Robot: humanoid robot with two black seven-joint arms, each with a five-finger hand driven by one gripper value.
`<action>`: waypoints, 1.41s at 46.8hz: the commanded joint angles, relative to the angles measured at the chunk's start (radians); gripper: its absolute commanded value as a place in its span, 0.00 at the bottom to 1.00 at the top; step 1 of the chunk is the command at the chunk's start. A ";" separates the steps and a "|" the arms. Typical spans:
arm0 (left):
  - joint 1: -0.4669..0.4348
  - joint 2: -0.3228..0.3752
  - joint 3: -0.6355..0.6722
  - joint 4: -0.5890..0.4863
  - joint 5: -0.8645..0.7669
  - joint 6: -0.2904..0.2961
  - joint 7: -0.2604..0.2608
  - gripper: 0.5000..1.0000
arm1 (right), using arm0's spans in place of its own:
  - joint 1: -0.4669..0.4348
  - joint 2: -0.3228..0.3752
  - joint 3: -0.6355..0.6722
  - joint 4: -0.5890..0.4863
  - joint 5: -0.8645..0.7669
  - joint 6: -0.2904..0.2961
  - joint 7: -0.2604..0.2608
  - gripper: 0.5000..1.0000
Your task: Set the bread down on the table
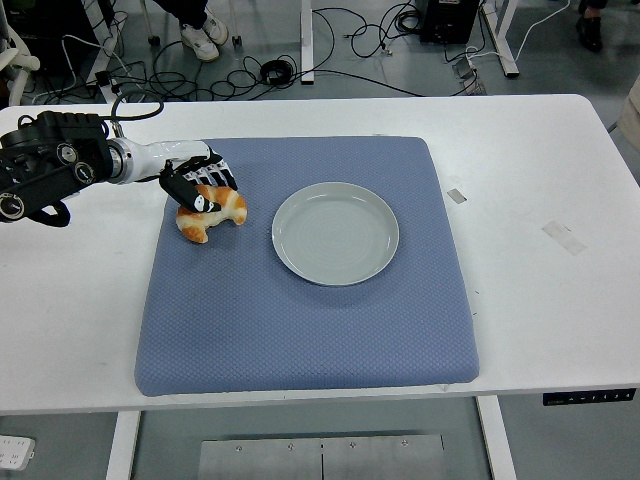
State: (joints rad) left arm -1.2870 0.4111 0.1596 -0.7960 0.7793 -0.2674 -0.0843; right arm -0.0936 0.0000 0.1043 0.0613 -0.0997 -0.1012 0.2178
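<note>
- The left hand (199, 182) has its fingers curled down over the bread (210, 213), gripping its top.
- The bread, one croissant, sits directly under the hand, low over the blue mat (300, 320); contact with the mat can't be judged.
- One empty plate (335, 233) lies right of the hand.
- No readable writing anywhere.

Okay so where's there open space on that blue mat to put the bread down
The blue mat is bare across its whole near half, below the plate, and along its right strip beside the plate. It is crowded at the far left corner, where the left hand holds the bread.
</note>
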 commanded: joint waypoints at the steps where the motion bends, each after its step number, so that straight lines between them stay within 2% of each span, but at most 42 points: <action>1: 0.000 0.000 0.000 0.000 0.000 -0.001 0.000 0.40 | 0.000 0.000 0.000 0.000 0.000 0.000 0.000 1.00; 7: 0.002 0.000 0.000 0.000 0.000 0.000 0.000 0.49 | 0.000 0.000 0.000 0.000 0.000 0.000 0.000 1.00; 32: 0.000 0.000 -0.005 0.000 -0.002 0.000 0.000 0.65 | 0.000 0.000 0.000 0.000 0.000 0.000 0.000 1.00; 42: 0.002 0.005 -0.049 0.000 -0.084 -0.001 0.001 0.84 | 0.000 0.000 0.000 0.000 0.000 0.000 0.000 1.00; 53: 0.000 0.023 -0.081 0.018 -0.149 0.000 0.001 0.92 | 0.000 0.000 0.000 0.000 0.000 0.000 0.000 1.00; 66: 0.000 0.037 -0.135 0.060 -0.233 -0.001 0.001 0.94 | 0.000 0.000 0.000 0.000 0.000 0.000 0.000 1.00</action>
State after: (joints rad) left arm -1.2878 0.4430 0.0358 -0.7398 0.5619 -0.2680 -0.0827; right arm -0.0936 0.0000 0.1043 0.0614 -0.0997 -0.1012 0.2178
